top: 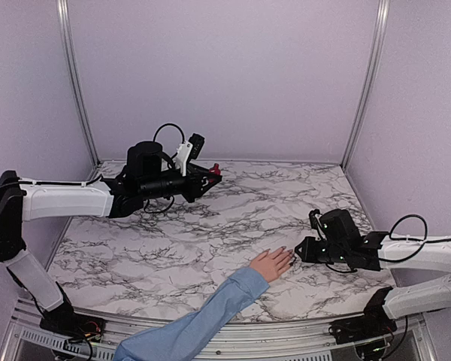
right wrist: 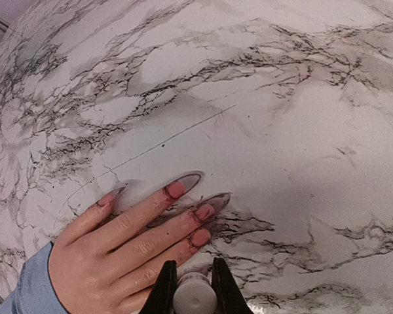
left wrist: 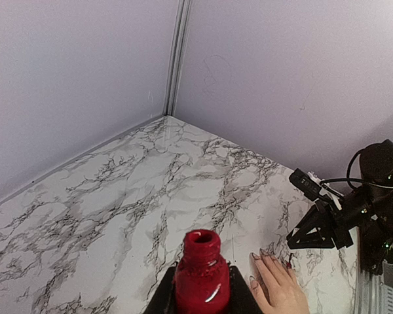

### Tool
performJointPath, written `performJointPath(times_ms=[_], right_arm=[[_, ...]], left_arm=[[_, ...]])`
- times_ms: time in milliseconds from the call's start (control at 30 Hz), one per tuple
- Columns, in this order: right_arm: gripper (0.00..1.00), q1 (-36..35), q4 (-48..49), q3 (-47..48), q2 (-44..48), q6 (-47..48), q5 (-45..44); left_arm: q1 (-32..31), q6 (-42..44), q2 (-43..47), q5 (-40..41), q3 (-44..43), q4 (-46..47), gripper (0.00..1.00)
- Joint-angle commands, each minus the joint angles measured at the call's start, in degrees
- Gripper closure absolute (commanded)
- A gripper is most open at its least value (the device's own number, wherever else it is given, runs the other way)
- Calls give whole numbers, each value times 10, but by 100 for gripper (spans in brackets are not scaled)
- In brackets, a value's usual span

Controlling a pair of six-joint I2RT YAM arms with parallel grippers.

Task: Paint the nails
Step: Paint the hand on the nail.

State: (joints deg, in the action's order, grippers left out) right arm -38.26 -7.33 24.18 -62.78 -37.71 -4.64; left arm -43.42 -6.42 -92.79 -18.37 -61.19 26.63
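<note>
My left gripper (top: 207,179) is held up over the back left part of the marble table (top: 173,241). Its two fingers (left wrist: 167,296) are squeezed tight on a small red bottle (left wrist: 200,271). In my left wrist view the bottle stands straight up between them. Its round mouth on top is open, with no lid on it.

Going right, a person's hand (top: 271,263) lies flat on the table, palm down, near the front edge. A light blue sleeve (top: 210,312) runs from it down to the front rim. The hand's fingers are spread a little and point to the right, at my other arm.

The nails (right wrist: 175,190) are at the tips of those fingers. They are long, pointed and pinkish. Three of them have thin dark red lines around the edges. One more nail, on the finger farthest from me, is hard for me to see well.

My right gripper (top: 299,252) is low over the table, just beside the fingertips. Its two fingers (right wrist: 164,288) are clamped on a small pale round thing (right wrist: 194,296). I cannot tell what that thing is. It sits right next to the nearest finger of the hand. I cannot tell if it touches the finger or the nail.
</note>
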Motion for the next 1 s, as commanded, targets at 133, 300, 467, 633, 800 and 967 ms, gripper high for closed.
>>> performJointPath(times_ms=[133,300,467,633,800,967], right_arm=[[100,-5,5,16,6,-7,-13],[100,-5,3,18,1,-8,-17],[100,-5,3,18,0,-9,-21],[100,-6,2,18,-5,-13,-25],[100,-6,3,19,-7,-13,-28],[100,-6,1,21,-9,-12,-31]], left_arm=[[4,-1,16,-1,3,5,100],[4,-2,14,-1,1,5,100],[4,-2,12,-1,-1,5,100],[4,-1,12,-1,-1,4,100],[4,-1,12,-1,-1,5,100],[4,-1,9,-2,-3,5,100]])
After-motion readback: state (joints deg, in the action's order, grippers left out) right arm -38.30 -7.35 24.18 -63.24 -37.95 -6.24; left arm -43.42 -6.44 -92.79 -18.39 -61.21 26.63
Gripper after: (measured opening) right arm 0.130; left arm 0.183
